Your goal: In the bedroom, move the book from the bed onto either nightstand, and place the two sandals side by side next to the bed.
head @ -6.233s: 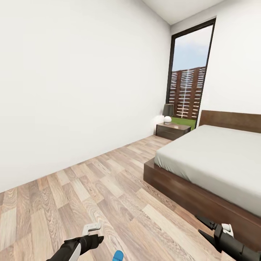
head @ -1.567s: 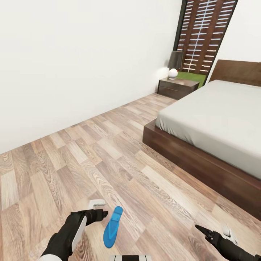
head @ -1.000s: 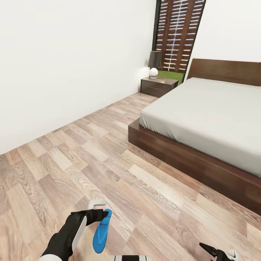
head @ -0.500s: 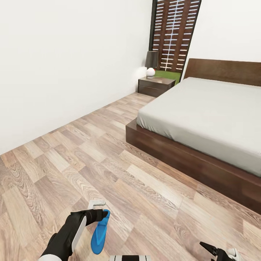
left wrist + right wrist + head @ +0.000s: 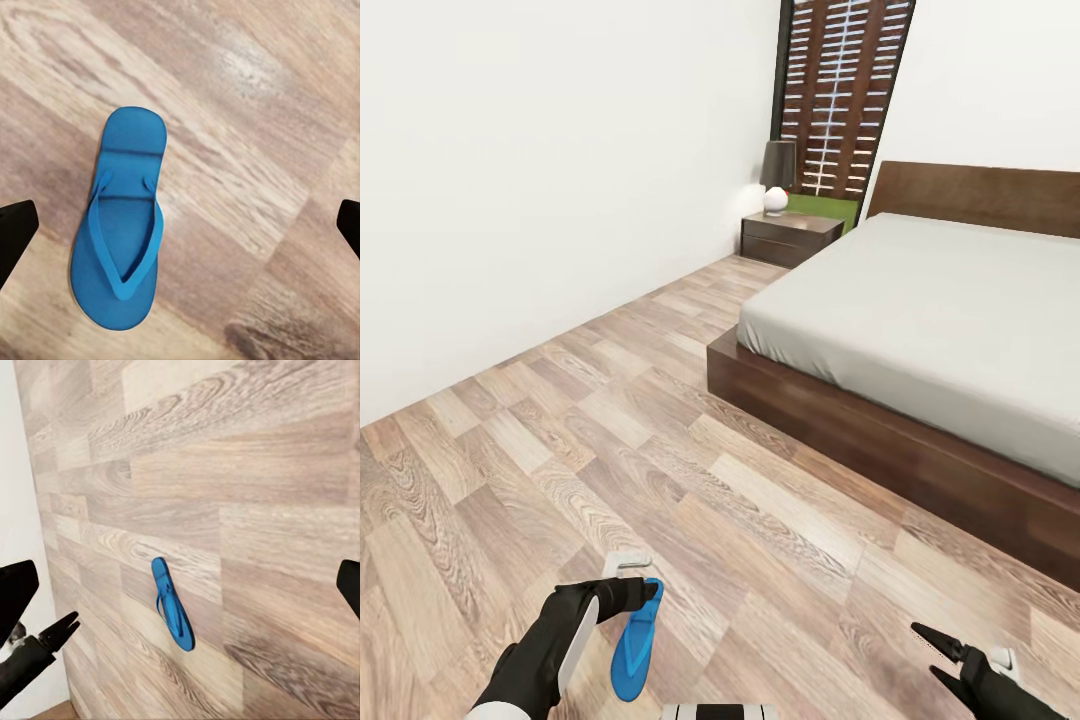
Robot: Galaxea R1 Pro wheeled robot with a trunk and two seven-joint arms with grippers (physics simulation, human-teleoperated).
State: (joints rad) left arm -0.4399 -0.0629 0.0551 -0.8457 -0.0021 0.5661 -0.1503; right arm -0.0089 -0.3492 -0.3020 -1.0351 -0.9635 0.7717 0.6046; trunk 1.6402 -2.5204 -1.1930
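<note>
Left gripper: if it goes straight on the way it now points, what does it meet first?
Probably the blue sandal. In the left wrist view it lies flat on the wooden floor between the open fingers of the left gripper, slightly to one side. How far apart they are is unclear.

The head camera looks forward and down from high up over the wooden floor [image 5: 660,440], taking in the bed [image 5: 920,330] and the far nightstand [image 5: 790,238]. The left wrist camera faces straight down at the floor from close by, with one blue sandal [image 5: 124,229] large in frame. The right wrist camera looks across the floor from farther off, sharing that sandal [image 5: 172,604], which the head view also shows [image 5: 635,640].
</note>
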